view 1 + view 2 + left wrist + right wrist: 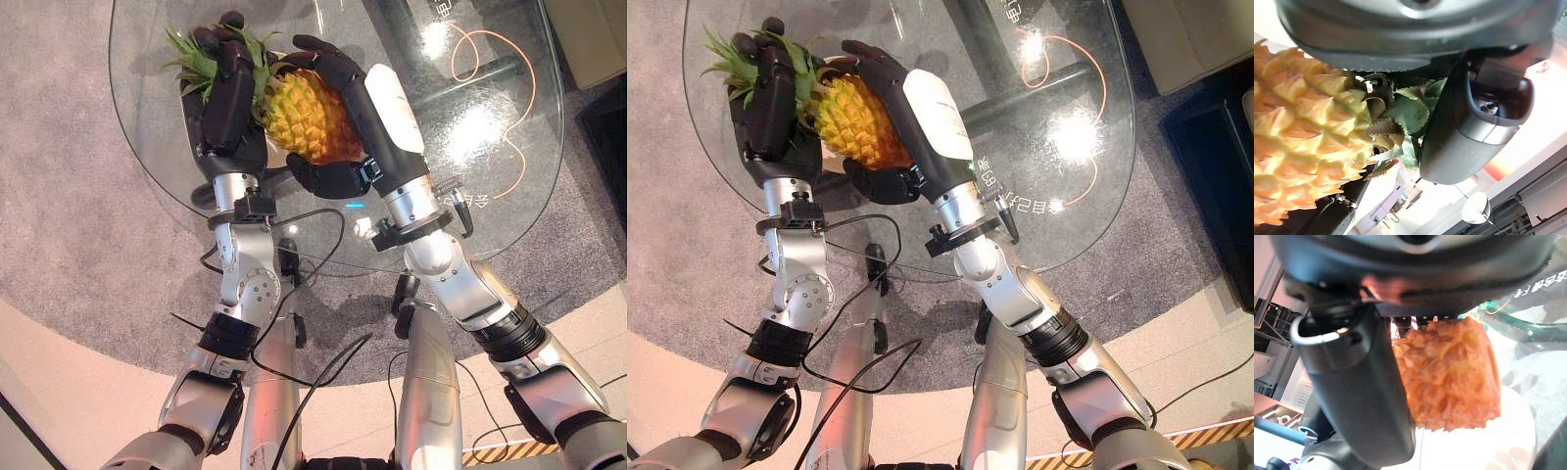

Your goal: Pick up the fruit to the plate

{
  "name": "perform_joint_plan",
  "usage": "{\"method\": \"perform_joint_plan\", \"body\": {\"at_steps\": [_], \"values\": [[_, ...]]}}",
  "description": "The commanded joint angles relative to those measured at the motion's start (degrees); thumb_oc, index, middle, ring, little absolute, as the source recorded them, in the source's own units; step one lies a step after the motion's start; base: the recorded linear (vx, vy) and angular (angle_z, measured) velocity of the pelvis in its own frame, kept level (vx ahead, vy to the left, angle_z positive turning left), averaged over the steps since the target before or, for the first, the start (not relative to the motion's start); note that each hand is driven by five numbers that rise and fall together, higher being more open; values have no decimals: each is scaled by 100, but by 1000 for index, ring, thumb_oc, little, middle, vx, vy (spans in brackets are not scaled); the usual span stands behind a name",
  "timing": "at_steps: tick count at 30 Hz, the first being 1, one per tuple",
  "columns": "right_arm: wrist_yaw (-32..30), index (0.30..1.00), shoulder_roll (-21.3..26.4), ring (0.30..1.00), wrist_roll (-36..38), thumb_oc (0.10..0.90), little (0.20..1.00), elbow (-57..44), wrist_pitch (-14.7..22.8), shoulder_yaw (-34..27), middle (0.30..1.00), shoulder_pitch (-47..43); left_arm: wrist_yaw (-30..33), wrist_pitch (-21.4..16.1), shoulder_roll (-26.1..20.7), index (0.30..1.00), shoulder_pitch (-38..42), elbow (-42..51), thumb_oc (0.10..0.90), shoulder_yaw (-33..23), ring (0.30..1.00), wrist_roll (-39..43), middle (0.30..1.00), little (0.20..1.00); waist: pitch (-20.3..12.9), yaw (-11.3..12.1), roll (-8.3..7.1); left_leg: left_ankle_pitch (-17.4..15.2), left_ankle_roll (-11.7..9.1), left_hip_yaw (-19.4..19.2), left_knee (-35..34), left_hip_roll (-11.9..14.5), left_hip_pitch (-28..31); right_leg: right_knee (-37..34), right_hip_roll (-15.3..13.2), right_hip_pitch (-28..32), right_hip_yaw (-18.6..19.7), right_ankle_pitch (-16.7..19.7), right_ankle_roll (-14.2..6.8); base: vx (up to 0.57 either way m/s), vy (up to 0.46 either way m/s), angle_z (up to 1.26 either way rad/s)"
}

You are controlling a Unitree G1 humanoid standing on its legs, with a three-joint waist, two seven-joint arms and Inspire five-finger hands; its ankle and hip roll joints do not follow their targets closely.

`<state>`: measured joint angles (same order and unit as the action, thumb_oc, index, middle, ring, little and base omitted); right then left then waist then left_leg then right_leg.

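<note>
- Step in hand: twist the pineapple's body against its leafy crown. My left hand [227, 103] and right hand [377, 113] both curl round the pineapple [309, 116], held above the glass table [490, 147].
- Next — I judge my right hand turns the body while my left holds the crown, still above the pale plate [1513, 440] seen beneath the fruit.

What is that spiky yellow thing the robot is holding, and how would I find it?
Look at the round glass table. Above its left part, the left robot hand and the right robot hand clasp a pineapple between them. It is bumpy and yellow-orange, with a tuft of pointed green leaves sticking out past the left robot hand.
</note>
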<state>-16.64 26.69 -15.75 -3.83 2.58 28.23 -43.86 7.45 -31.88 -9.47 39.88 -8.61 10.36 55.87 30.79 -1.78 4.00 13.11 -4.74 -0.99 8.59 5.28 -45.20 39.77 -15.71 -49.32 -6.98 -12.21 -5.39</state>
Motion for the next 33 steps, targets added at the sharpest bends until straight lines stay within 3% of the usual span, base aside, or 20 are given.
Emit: {"method": "perform_joint_plan", "body": {"at_steps": [1, 9, 16, 33], "values": [[-534, 900, -187, 900, 316, 800, 900, -522, 291, -708, 900, -554, -419, -759, -215, 300, 666, 754, 100, -313, 300, -232, 300, 200, -99, 142, -235, -1075, -50, -81, 900, 74, 220, -1882, 102, 472, 178, 1407, -274, 0, 0, 0], [-354, 900, -229, 900, 670, 800, 900, -581, 379, -753, 900, -517, -531, -724, -245, 300, 714, 711, 100, -277, 300, -229, 300, 200, -99, 128, -257, -1065, -56, -81, 884, 88, 221, -1890, 91, 465, 169, 1423, -286, 0, 0, 0], [20, 900, -439, 900, 1806, 800, 900, -677, 372, -837, 900, -395, -702, -670, -228, 300, 705, 716, 100, -267, 300, -150, 300, 200, -99, 110, -273, -1049, -61, -101, 856, 89, 248, -1912, 110, 485, 169, 1433, -281, 0, 0, 0], [101, 900, -532, 900, 1806, 800, 900, -691, 346, -860, 900, -379, -915, -668, -152, 300, 734, 701, 100, -232, 300, 231, 300, 200, -99, 96, -269, -1020, -51, -119, 794, 91, 275, -1975, 87, 506, 163, 1470, -284, 0, 0, 0]]}}
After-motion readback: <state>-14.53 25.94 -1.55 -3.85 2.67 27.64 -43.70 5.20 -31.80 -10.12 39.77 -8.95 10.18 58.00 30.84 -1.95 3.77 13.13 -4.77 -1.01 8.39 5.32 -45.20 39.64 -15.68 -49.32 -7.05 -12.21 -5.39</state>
